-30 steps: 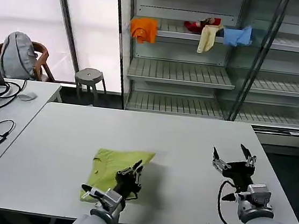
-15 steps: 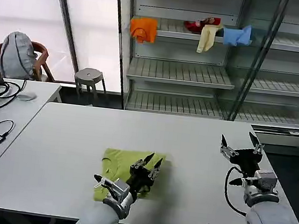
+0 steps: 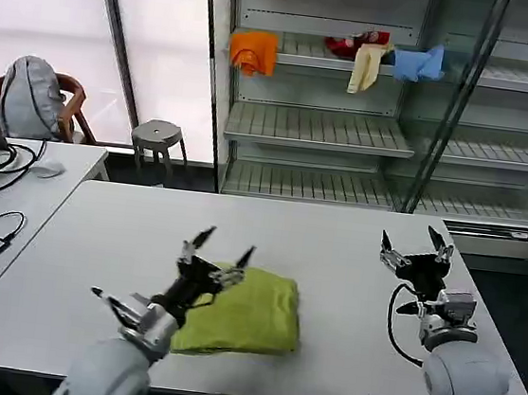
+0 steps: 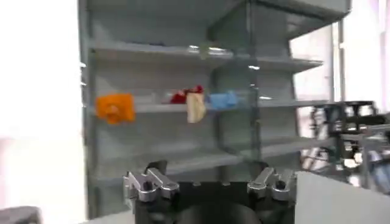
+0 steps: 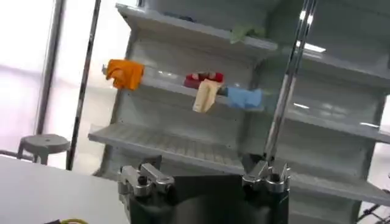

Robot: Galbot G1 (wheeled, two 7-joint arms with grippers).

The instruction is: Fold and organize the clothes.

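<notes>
From my head camera, the one lime T-shirt (image 3: 243, 313) lies folded into a thick bundle on the white table (image 3: 334, 253), near its front edge. My left gripper (image 3: 219, 252) is raised high above the shirt's left end, its two fingers spread wide and holding nothing. My right gripper (image 3: 416, 254) hovers well to the right of the shirt, near the table's right edge, also spread open and empty. Behind the table, the shelf unit (image 3: 320, 128) carries four garments in one row: one orange (image 3: 254, 51), one red (image 3: 356, 43), one cream (image 3: 366, 68), one blue (image 3: 420, 63).

My left wrist camera shows that gripper's (image 4: 213, 182) open finger bases against the same shelves, with those four garments.

My right wrist camera shows its open gripper (image 5: 204, 179) and one grey stool (image 5: 41, 145) beside the shelves.
</notes>
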